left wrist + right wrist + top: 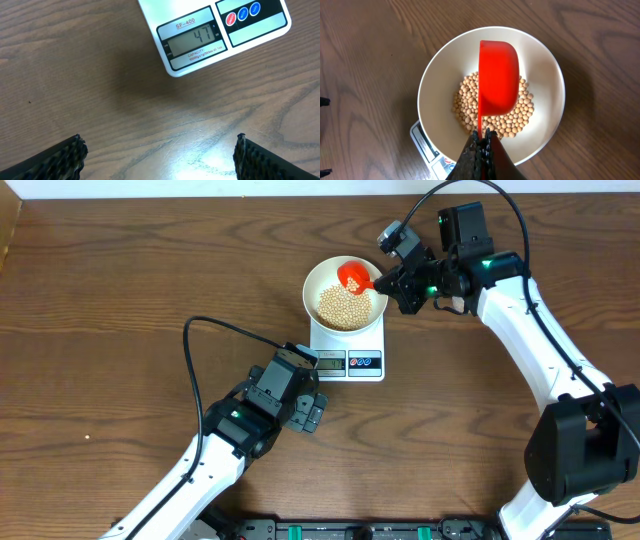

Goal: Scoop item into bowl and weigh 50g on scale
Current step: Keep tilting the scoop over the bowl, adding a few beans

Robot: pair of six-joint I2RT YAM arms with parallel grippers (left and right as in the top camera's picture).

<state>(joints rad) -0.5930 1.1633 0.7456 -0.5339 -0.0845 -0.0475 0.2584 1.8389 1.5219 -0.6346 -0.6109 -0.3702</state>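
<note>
Right wrist view: bowl (440, 85) hides scale (422, 141) except one corner.

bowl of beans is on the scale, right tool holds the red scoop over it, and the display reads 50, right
Not quite: the display reads 47, not 50, as the left wrist view shows. The rest holds: the bowl of beans sits on the scale, and the right tool holds the red scoop over it.
</note>
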